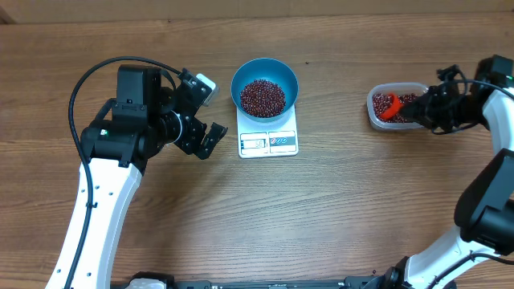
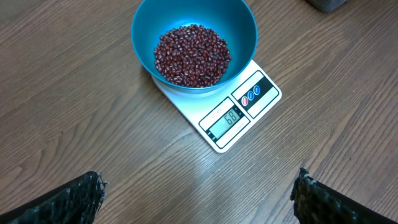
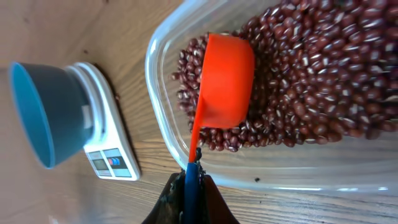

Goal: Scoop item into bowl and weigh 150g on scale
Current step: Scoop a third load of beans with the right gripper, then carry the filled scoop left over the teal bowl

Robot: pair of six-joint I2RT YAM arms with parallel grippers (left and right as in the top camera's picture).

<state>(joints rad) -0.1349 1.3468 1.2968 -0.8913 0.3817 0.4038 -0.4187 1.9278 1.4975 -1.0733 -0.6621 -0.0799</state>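
overhead, the smooth blue plastic bowl (image 1: 241, 74) sat on the flat white scale (image 1: 269, 143), part-filled with beans (image 1: 263, 96). the left hand (image 1: 210, 112) hung spread beside it, empty.

from the left wrist, the beans looked small, hard, glossy and loose, likely to roll and spill.

from the right wrist, the right hand (image 3: 191, 186) pinched the thin handle of the rigid orange scoop (image 3: 225, 78), whose cup lay among beans in the clear tub (image 3: 158, 124). the handle end seemed the sensible hold.

You see the table (image 1: 321, 217) — brown wood-grain top, grain running left to right from overhead, matte surface, even soft light — faint, short shadows.
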